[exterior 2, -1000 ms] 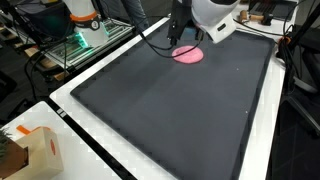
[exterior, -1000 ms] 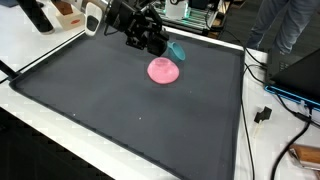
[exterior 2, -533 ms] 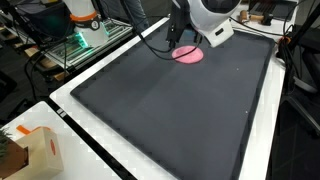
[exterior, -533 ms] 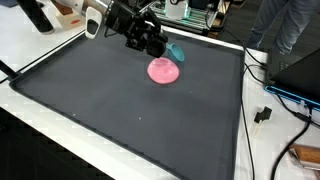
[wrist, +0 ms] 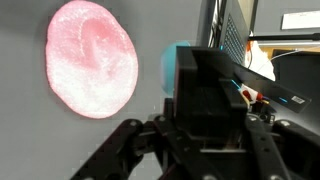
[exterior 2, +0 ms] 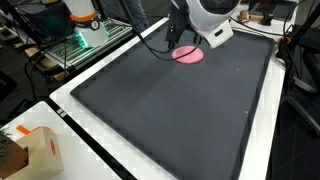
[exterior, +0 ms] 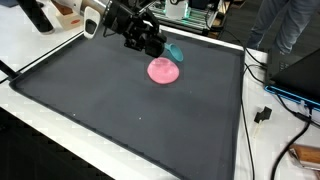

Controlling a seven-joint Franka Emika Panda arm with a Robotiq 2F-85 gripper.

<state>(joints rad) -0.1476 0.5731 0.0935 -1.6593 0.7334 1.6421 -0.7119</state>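
Observation:
A pink round disc (exterior: 164, 70) lies flat on the black mat (exterior: 120, 110) near its far edge; it also shows in the other exterior view (exterior 2: 188, 55) and as a large pink disc (wrist: 92, 58) in the wrist view. My gripper (exterior: 161, 46) hangs just behind the disc, above the mat. A small teal object (exterior: 176, 50) sits at its fingertips. In the wrist view the black fingers (wrist: 205, 90) stand apart with a black block between them, and the teal object (wrist: 180, 60) peeks out beside their tips. The white wrist (exterior 2: 205, 15) hides the jaws in that exterior view.
The mat is framed by a white table border (exterior: 40, 95). Cables and a plug (exterior: 263, 115) lie off one mat edge, and a person's legs (exterior: 290, 25) stand beyond it. A cardboard box (exterior 2: 40, 150) sits at a table corner. A lit rack (exterior 2: 85, 35) stands behind.
The arm has shifted slightly down and back from the pink disc. The disc has not moved.

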